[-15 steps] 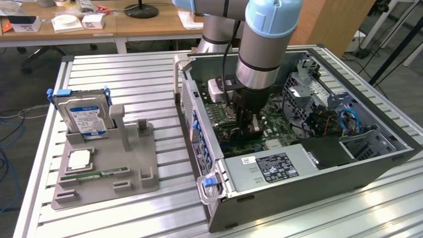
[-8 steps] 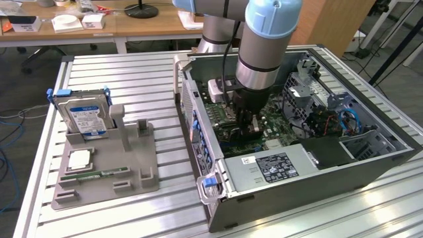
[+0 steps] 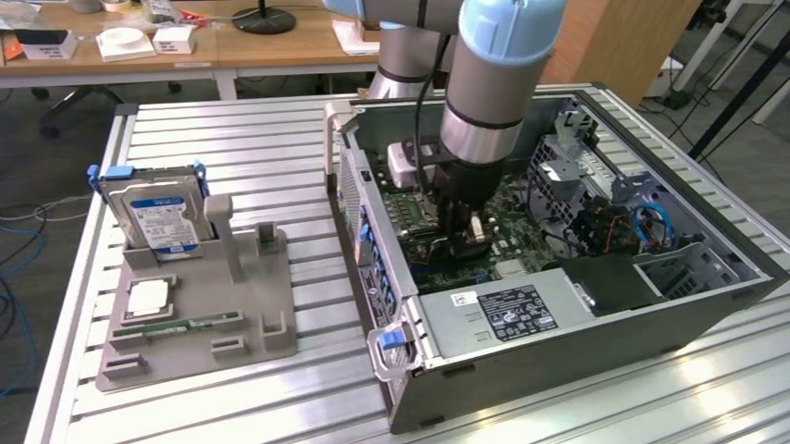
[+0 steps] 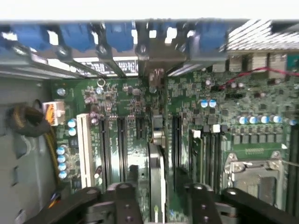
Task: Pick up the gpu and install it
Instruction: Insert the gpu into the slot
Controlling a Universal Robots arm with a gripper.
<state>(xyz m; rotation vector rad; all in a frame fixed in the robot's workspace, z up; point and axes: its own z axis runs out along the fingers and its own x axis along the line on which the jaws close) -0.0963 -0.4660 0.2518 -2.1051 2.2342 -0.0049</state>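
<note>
An open computer case lies on the slatted bench. At the exterior view's left, a grey holder tray carries an upright silver hard drive with a blue label, a small pale square part and a thin green memory stick. Inside the case, the green motherboard shows a white slot, black slots, memory slots and an empty processor socket; a labelled power supply sits toward the exterior view's right. The arm descends vertically into the case. The end effector has its fingers spread either side of the gpu, which stands edge-on in the motherboard between them.
</note>
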